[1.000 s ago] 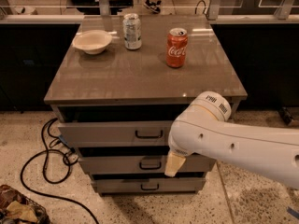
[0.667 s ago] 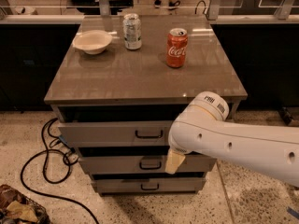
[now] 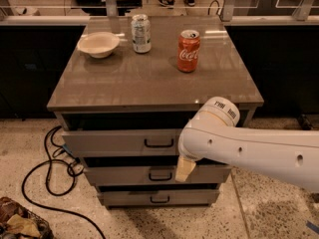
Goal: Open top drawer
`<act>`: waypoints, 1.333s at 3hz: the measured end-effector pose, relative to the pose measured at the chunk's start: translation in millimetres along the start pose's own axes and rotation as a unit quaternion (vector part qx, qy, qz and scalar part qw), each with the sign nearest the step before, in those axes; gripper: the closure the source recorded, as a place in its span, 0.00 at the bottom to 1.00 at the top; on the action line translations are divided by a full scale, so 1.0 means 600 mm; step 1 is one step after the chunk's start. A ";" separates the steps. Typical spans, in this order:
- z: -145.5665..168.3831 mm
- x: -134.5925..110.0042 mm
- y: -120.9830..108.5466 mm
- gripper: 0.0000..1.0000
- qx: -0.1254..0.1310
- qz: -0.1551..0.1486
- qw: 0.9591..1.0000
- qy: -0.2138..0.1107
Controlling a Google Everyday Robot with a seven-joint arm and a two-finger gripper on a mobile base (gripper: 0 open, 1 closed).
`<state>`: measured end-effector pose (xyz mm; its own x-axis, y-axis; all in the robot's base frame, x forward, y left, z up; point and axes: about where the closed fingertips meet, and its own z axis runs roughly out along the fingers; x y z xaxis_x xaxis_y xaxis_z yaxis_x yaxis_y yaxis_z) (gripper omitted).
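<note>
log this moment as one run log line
top drawer: slightly out, handle ungripped | gripper: in front of middle drawer, below-right of that handle | cabinet top: white bowl, silver can, Coca-Cola can

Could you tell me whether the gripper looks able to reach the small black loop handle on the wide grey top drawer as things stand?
Probably yes: the gripper hangs just below and to one side of the small black loop handle of the wide grey top drawer, with nothing between them.
</note>
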<state>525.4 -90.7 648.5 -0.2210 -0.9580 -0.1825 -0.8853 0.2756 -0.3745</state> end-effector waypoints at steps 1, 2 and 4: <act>0.012 -0.008 0.005 0.00 -0.008 -0.003 1.000 -0.006; 0.020 -0.010 0.020 0.18 -0.021 -0.007 1.000 -0.009; 0.015 -0.010 0.018 0.64 -0.020 -0.007 1.000 -0.009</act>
<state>520.8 -81.2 637.4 -0.2013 -0.9603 -0.1934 -0.9038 0.2582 -0.3414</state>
